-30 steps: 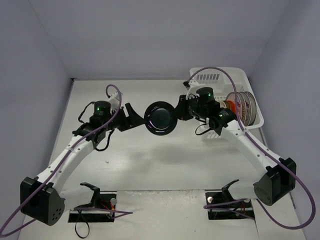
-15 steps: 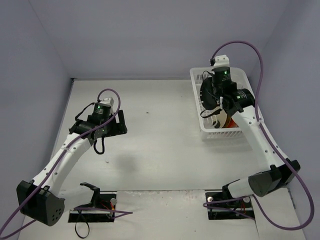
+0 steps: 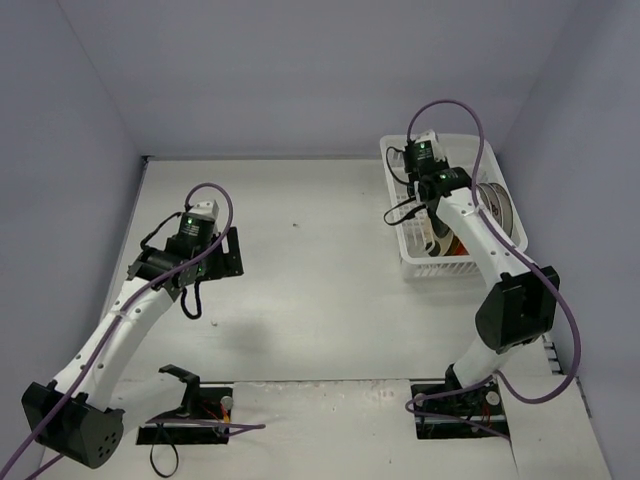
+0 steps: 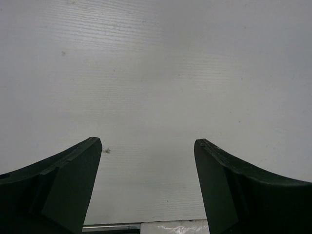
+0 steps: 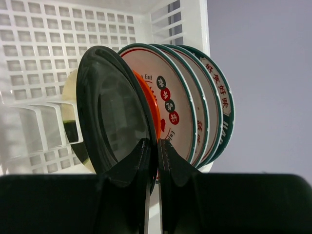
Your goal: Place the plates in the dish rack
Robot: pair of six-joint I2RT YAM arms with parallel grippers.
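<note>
Jaws of my right gripper (image 5: 157,144) pinch the rim of the dark, glossy round plate (image 5: 112,112). It stands upright in the white plastic slotted dish rack (image 5: 44,39), against an orange plate (image 5: 149,100) and four green-rimmed white plates (image 5: 181,92) printed with red Chinese characters and what looks like "Eat". My left gripper (image 4: 148,146) hangs jaws spread above the white table (image 4: 156,73).

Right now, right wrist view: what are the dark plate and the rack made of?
The dark plate: glossy, mirror-like reflections on its face; glazed ceramic or hard plastic, cannot tell which. The dish rack: white moulded plastic, matte, by its thin grid walls and rounded ribs.
</note>
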